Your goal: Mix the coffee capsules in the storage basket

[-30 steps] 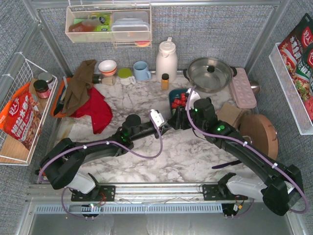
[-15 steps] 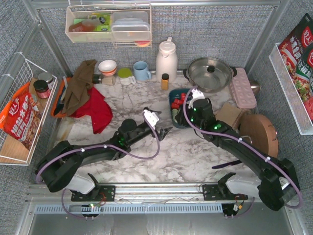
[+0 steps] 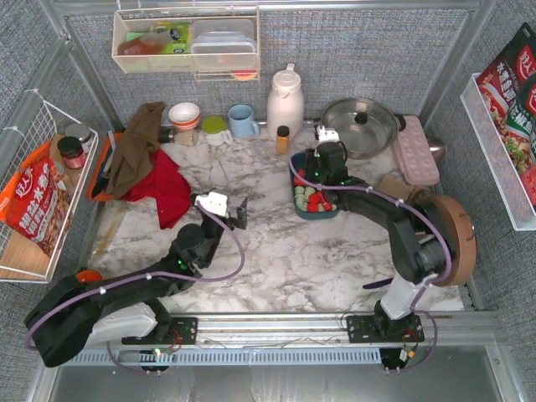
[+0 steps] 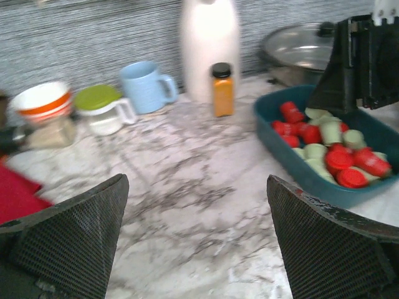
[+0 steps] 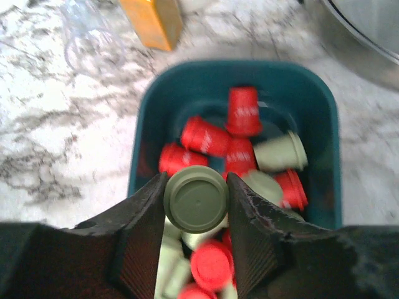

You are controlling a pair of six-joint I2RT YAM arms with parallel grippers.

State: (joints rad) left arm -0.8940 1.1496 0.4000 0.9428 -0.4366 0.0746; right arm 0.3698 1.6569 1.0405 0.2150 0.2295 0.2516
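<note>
The marble worktop [image 3: 276, 260] carries the storage basket [image 3: 323, 215] toward its far right, just in front of the lidded pot [image 3: 360, 126] and near the small black-capped bottle [image 4: 222, 90].

Only the overhead view shows both arms whole. The right one is folded sharply, with its elbow by the round wooden board [image 3: 456, 230] and its wrist over the basket. The left one lies low across the near left of the worktop.

The left wrist view alone shows the basket from the side, with red and pale green coffee capsules [image 4: 330, 159] heaped together in it. It also shows the left tool [image 4: 196, 240] with its fingers wide apart and nothing between them (well clear of the basket).

The right wrist view looks straight down into the basket. There the right tool [image 5: 196, 187] is clamped on one green capsule [image 5: 195, 198], its round end facing the camera, held above the pile. From overhead this grip is hidden by the wrist.

A second ago both tools met at the basket's near left corner. Since then the left arm has drawn back toward the red cloth [image 3: 163, 188], while the right tool has moved down over the basket's far end and its elbow has folded.
</note>
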